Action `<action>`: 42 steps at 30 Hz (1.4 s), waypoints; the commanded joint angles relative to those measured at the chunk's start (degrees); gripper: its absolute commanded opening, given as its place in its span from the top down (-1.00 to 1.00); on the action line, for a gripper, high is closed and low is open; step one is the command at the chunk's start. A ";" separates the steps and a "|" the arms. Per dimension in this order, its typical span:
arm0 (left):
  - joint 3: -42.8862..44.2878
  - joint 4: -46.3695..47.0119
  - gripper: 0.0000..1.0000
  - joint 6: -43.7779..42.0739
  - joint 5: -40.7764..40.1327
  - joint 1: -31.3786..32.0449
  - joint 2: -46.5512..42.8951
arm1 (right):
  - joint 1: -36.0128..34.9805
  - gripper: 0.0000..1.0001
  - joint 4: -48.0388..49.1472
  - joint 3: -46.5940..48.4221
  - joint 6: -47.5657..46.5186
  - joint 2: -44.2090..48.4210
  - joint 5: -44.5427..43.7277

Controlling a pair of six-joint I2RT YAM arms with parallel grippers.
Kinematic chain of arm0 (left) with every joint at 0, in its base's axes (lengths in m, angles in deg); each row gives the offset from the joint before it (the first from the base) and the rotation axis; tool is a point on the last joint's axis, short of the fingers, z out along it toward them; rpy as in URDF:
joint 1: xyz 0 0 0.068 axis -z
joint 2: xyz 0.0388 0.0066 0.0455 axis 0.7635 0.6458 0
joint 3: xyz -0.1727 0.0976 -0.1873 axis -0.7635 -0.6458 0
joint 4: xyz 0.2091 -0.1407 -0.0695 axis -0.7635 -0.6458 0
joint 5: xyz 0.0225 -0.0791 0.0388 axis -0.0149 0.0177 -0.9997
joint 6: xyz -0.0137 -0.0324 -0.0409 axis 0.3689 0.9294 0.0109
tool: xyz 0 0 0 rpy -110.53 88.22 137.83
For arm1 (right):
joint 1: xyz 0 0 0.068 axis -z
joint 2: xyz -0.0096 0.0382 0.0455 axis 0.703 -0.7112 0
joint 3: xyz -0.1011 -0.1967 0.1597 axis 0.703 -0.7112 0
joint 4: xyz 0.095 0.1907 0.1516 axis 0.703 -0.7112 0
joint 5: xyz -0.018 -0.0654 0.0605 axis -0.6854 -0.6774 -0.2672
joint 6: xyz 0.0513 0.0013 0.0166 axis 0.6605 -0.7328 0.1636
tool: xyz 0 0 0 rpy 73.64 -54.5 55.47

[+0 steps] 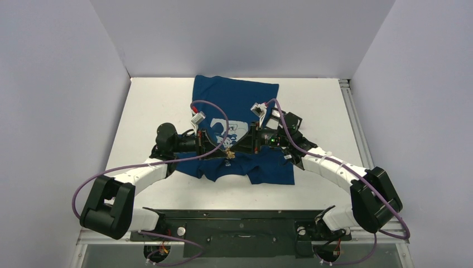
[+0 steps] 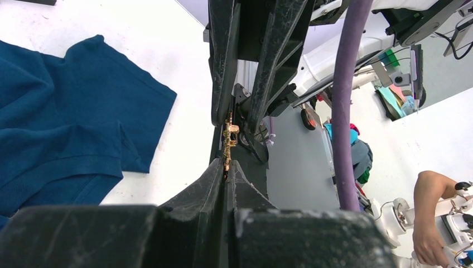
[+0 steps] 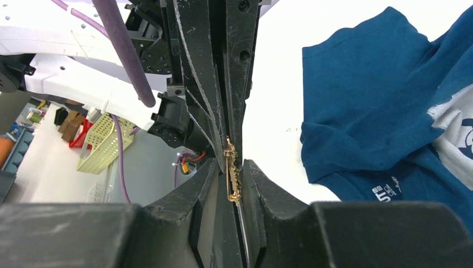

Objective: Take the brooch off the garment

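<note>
In the overhead view the garment point(image 1: 234, 100), a dark blue T-shirt with a pale printed square point(image 1: 234, 131) on the chest, lay spread on the white table point(image 1: 150, 111). The two arms reached in from either side and met over the lower part of the shirt. There the left gripper point(image 1: 225, 149) and the right gripper point(image 1: 240, 148) stood tip to tip, with the brooch point(image 1: 228, 154) a small gold speck between them. From that height it was too small to tell whether it touched the cloth. The wrist cameras showed what the overhead one could not. In the left wrist view the left gripper point(image 2: 226, 166) was pinched tight on the lower end of the brooch point(image 2: 228, 142), a thin gold piece standing almost upright. The right gripper point(image 2: 231, 120) came in from above around its upper end. Behind the brooch there was bare table and the arm mounts rather than fabric, and the garment point(image 2: 56, 128) lay off to the left, apart from the fingers. A purple cable point(image 2: 343, 111) ran down the right of that view. In the right wrist view the right gripper point(image 3: 233, 164) was open to a narrow slot with the brooch point(image 3: 231, 173) in it, seen edge-on. The left gripper point(image 3: 230, 142) met it from above. The garment point(image 3: 368, 100) lay to the right, and only this wrist view caught a corner of the pale print point(image 3: 454, 128).
</note>
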 commanded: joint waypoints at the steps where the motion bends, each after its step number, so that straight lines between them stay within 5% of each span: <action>1: -0.25 4.81 1.00 1.37 1.26 -0.13 -0.47 | 0.47 0.61 0.22 -0.31 -2.84 2.29 1.14; 8: -0.43 5.49 1.00 1.84 1.27 -0.13 -0.51 | 0.75 0.65 -2.58 -0.35 -5.45 2.41 1.00; 15: -0.33 4.86 1.00 1.21 0.85 -0.13 -0.40 | 0.75 1.00 -1.03 -0.69 -4.77 2.64 1.35; 17: 0.18 2.59 0.72 -1.03 0.50 -0.13 -0.47 | 0.82 1.00 -0.93 -0.67 -4.93 2.76 1.24; 18: 0.44 -0.12 0.31 -1.90 0.31 -0.24 -0.50 | 0.99 1.00 -1.39 -0.59 -5.09 2.88 0.93; 21: 1.57 -5.36 -0.33 -6.39 -0.36 -0.85 -0.67 | 1.79 1.00 -6.48 0.55 -10.08 3.56 -0.23; 22: 1.71 -7.36 -0.68 -7.17 -0.85 -1.47 -0.92 | 2.33 1.00 -11.28 1.60 -12.15 3.75 -1.21; 24: 2.24 -9.30 -0.95 -8.71 -1.27 -2.69 -1.17 | 3.07 1.00 -20.12 3.59 -19.16 4.51 -3.48; 33: 10.60 -35.99 -0.93 -25.31 -6.94 -8.57 -2.52 | 8.18 1.00 -49.87 12.41 -46.15 5.94 -23.62; 39: 17.57 -51.51 -0.93 -34.20 -18.04 -9.27 -3.12 | 10.17 1.00 -52.03 16.29 -54.36 2.98 -43.53; 42: 16.90 -49.96 -0.92 -31.86 -20.06 -9.94 -4.34 | 9.83 1.00 -50.32 17.89 -58.20 0.66 -50.06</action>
